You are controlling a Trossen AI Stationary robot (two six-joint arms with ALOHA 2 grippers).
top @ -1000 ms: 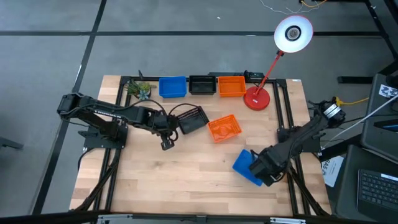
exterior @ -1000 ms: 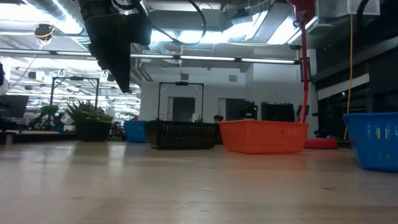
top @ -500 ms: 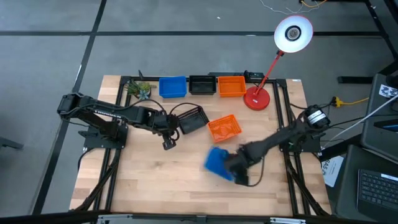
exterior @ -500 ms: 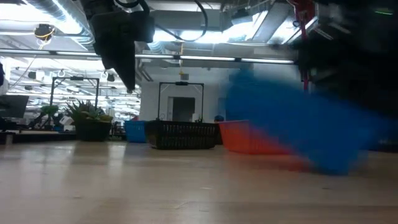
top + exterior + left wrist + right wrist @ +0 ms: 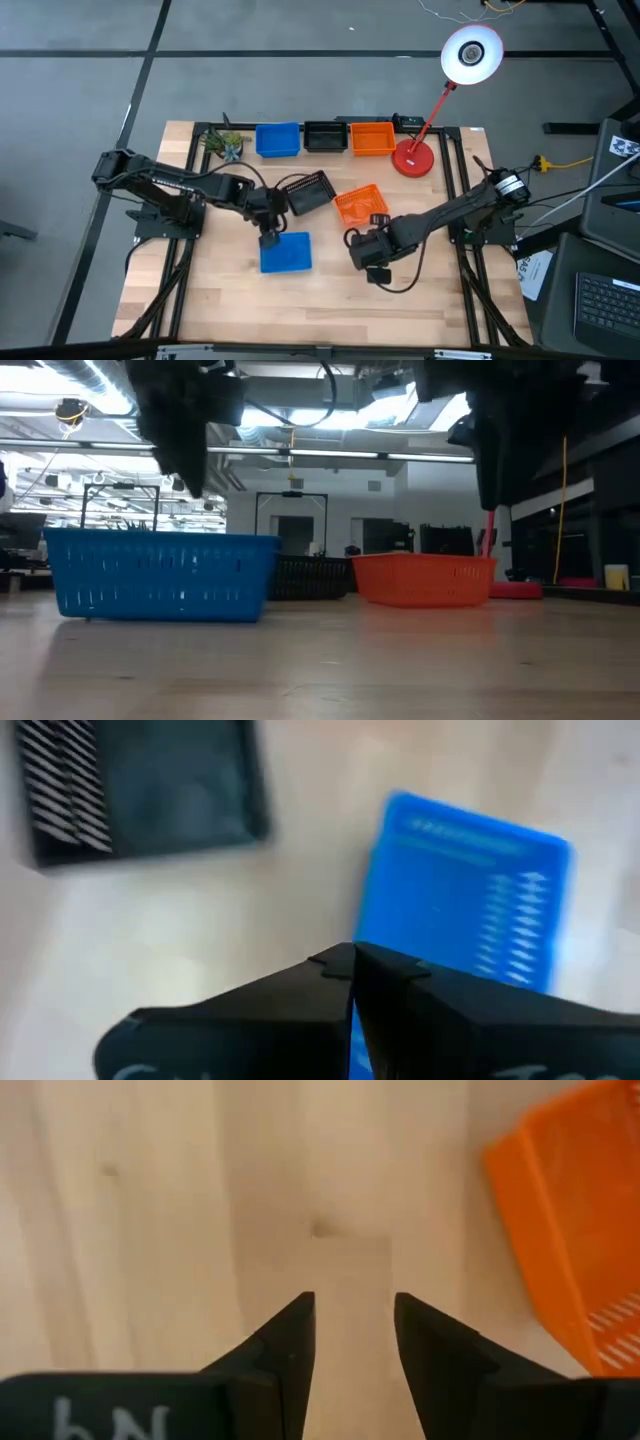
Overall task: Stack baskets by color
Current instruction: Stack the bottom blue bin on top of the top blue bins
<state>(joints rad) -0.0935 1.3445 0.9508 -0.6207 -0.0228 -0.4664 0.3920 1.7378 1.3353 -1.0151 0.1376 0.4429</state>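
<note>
On the table, view by view:

High view, baskets: a loose blue basket [image 5: 285,253] lies near the middle of the wooden table [image 5: 220,300]. A loose black mesh basket [image 5: 309,190] and a loose orange basket [image 5: 360,205] lie behind it, and a row of blue [image 5: 277,139], black [image 5: 323,136] and orange [image 5: 371,138] baskets runs along the far edge.
High view, grippers: the left gripper [image 5: 270,238] hangs at the loose blue basket's far rim. The right gripper [image 5: 366,252] is beside the orange one and apart from the blue one.
High view, bystanders: a red desk lamp [image 5: 413,157] and a potted plant [image 5: 224,145] flank the row.
Low view: the blue basket [image 5: 160,574] sits flat on its base, with the orange basket [image 5: 423,578] behind and to the side.
Left wrist view: the left gripper [image 5: 352,960] has its fingers pressed together, holding nothing, with the blue basket [image 5: 465,890] just past the tips and the black mesh one [image 5: 140,790] farther off.
Right wrist view: the right gripper [image 5: 353,1315] has its fingers apart over bare wood, empty, with the orange basket [image 5: 565,1230] to one side.
Handling, judged: thin plastic, so light and stiff-rimmed but likely to slide on the smooth wood. Best taken by pinching one wall at the rim, near the middle of a long side, so it hangs level for nesting into its colour mate.
</note>
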